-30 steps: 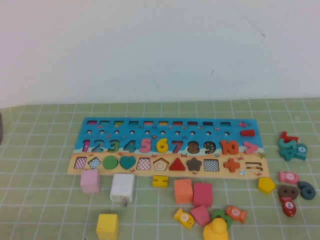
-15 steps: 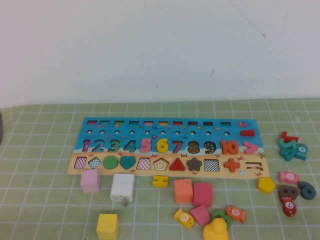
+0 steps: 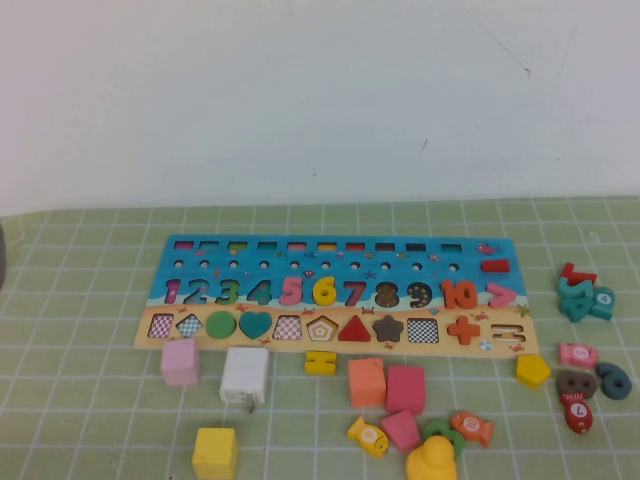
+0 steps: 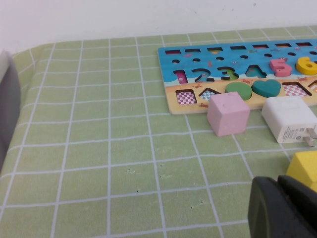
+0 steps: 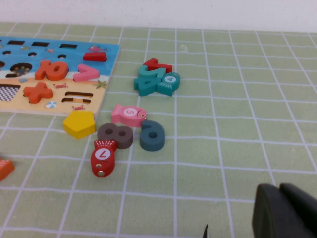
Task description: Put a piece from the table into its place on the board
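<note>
The board (image 3: 200,249) lies flat in the middle of the checked green cloth, blue band at the back, tan strip in front. The piece, a yellow 6 (image 3: 324,291), sits in the numeral row between the pink 5 and the red 7; it also shows in the left wrist view (image 4: 308,65). Neither arm appears in the high view. My left gripper (image 4: 278,179) hovers high over the cloth beside a yellow cube (image 4: 304,167), shut and empty. My right gripper (image 5: 279,187) is over bare cloth to the board's right, shut and empty.
In front of the board lie a pink cube (image 3: 180,361), a white plug block (image 3: 245,375), a yellow equals-sign (image 3: 320,362), orange (image 3: 366,381) and pink (image 3: 405,388) cubes and fish pieces. Right of it are a yellow pentagon (image 5: 79,124) and loose numerals (image 5: 153,79).
</note>
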